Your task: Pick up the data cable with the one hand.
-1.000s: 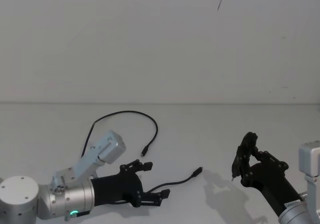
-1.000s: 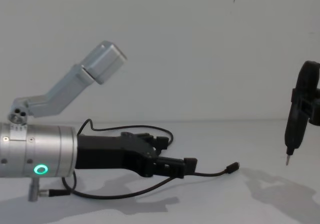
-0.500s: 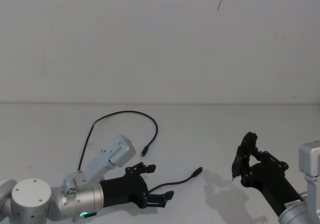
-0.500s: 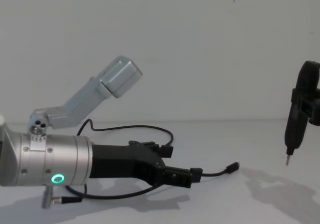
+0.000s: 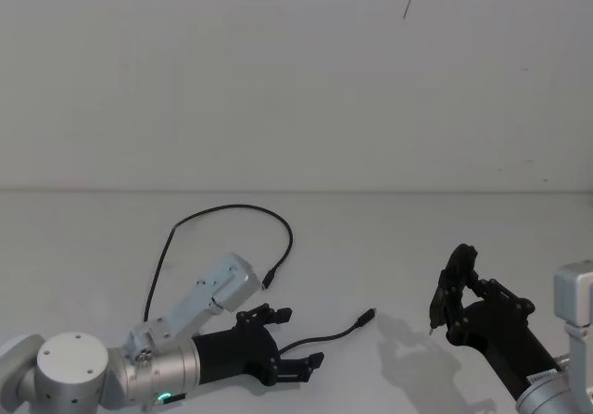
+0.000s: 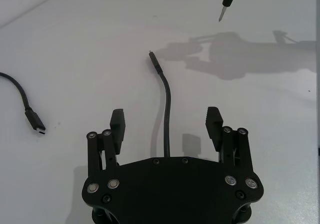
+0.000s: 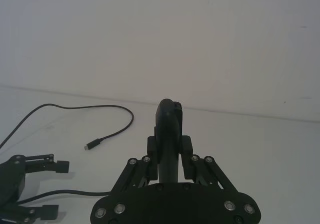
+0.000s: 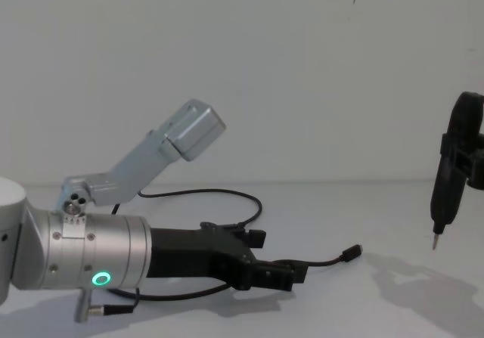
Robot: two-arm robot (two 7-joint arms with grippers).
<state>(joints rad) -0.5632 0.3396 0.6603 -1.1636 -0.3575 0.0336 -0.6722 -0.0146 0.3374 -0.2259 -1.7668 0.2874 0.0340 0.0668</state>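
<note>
Data cable point(image 5: 278, 221), one only, lies looped; its near stretch runs between the spread fingers of the left gripper point(image 5: 298, 337), which reaches low and level. Right of the cable's plug, the right gripper point(image 5: 454, 294) clamps one pen-shaped tool point(image 8: 446, 179).

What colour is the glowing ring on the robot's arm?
The ring light glows green; chest view shows it best.

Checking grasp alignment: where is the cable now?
In the head view the cable lies on the table, left of centre, one end running between the left gripper's open jaws.
</note>
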